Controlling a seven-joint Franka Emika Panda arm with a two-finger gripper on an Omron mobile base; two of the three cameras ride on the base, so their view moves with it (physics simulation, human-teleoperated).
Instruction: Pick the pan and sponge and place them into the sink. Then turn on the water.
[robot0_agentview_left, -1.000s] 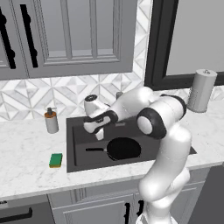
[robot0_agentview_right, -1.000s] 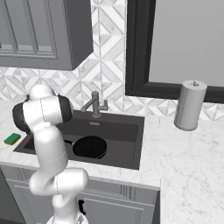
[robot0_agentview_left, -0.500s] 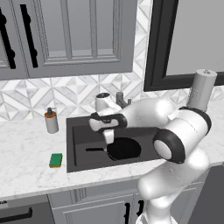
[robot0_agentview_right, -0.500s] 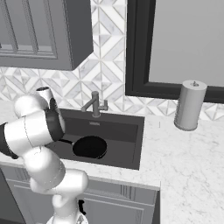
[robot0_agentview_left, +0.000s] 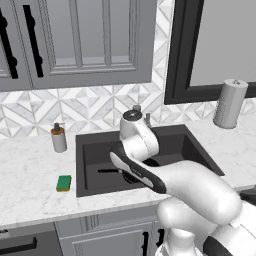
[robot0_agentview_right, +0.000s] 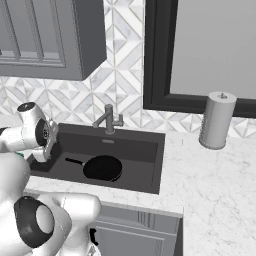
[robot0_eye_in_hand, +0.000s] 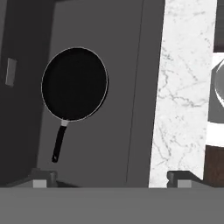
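Observation:
The black pan (robot0_eye_in_hand: 74, 84) lies flat on the floor of the dark sink (robot0_eye_in_hand: 122, 109), its thin handle (robot0_eye_in_hand: 59, 144) pointing toward my fingertips. My gripper (robot0_eye_in_hand: 111, 179) hangs above the basin, open and empty, its two tips wide apart. The pan (robot0_agentview_right: 102, 168) rests in the sink (robot0_agentview_right: 140, 165), left of centre. From the left base view its handle (robot0_agentview_left: 107, 171) and parts of its rim show beside my arm. The green and yellow sponge (robot0_agentview_left: 63, 183) lies on the counter left of the sink (robot0_agentview_left: 95, 150). No water falls from the grey faucet (robot0_agentview_right: 109, 120).
A soap dispenser (robot0_agentview_left: 59, 138) stands on the counter behind the sponge. A grey paper-towel roll (robot0_agentview_left: 230, 103) stands on the marble counter (robot0_eye_in_hand: 181, 87) at the far right. My forearm crosses low over the front of the sink.
My arm has swung, with the elbow dropping toward the front of the sink and the hand rising a little and shifting right. The pan stayed in the basin and the gripper stayed open.

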